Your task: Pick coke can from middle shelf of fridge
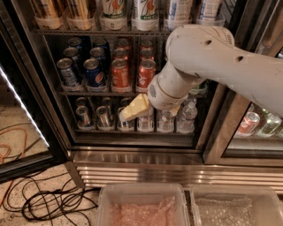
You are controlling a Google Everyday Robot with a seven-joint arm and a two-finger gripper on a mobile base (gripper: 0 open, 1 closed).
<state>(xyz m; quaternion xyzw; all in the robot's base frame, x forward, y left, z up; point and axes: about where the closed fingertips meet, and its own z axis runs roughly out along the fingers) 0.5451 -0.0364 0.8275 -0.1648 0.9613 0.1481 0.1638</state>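
Observation:
The fridge (146,165) stands with its door open. Its middle shelf (97,92) holds rows of short cans: blue Pepsi cans (93,73) on the left and red coke cans (120,73) in the middle, with a second red front can (146,73) beside the first. My gripper (135,107), cream-coloured, is in front of the bottom rack, just below the front coke cans and apart from them. It holds nothing. My white arm hides the right part of the middle shelf.
The top rack holds tall drinks (114,11). The bottom rack holds silver cans (84,115) and clear water bottles (188,115). The open door (22,88) is at the left. Black and orange cables (48,203) lie on the floor. Two plastic bins (141,205) sit in the foreground.

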